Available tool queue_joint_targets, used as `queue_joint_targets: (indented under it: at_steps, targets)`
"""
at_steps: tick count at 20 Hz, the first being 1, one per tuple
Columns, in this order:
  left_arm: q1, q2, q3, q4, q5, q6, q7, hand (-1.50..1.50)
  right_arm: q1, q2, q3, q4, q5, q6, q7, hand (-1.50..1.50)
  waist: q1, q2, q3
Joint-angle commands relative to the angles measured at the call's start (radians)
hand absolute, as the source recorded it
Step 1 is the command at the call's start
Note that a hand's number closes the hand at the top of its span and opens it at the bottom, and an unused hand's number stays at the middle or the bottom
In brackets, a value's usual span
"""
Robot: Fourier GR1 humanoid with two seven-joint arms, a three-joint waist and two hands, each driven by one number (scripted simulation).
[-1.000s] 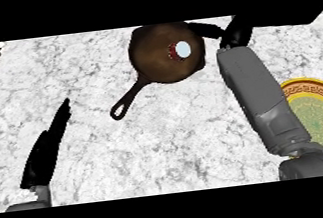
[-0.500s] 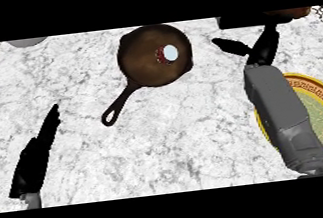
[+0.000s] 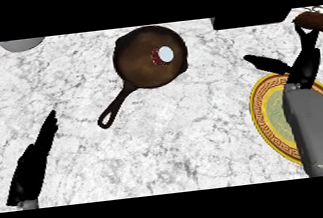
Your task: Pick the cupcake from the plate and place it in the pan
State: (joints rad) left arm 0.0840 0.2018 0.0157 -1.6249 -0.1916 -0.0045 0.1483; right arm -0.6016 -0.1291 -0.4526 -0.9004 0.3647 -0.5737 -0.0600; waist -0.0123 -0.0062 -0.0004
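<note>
Upper centre of frame: pan (image 3: pixel 147 57), dark brown, resting on the marble tabletop (image 3: pixel 190 138); its handle runs down toward the lower left.
Cupcake (image 3: pixel 163 54): sits inside the pan, right of the pan's middle, white top facing up.
Plate (image 3: pixel 271 118): yellow-rimmed with a green centre, at the right edge; the right forearm lies across it.
Right hand (image 3: pixel 304 62): black, raised above the plate's upper rim, fingers straight and spread apart, holding nothing; thumb points toward the left, fingertips toward the upper right.
Left hand (image 3: pixel 33 161): lower left of frame, seen edge-on, fingers straight and together, pointing up and right, holding nothing.
Upper right corner: a reddish-brown object (image 3: pixel 319 21), partly cut off.
</note>
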Motion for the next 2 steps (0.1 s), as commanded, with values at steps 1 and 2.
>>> queue_joint_targets:
  at_steps: [1,2]
  targets:
    - [-0.002,-0.001,0.009,0.011,-0.006,-0.01,-0.004,0.0,0.125,-0.056,0.034,-0.178,-0.047,0.118,0.062,-1.5,0.005,0.003,0.0]
    - [0.11,0.006,-0.002,-0.125,0.0,-0.02,0.017,0.0,0.157,-0.026,0.068,-0.242,-0.025,0.112,0.111,-1.5,0.009,0.0,0.0]
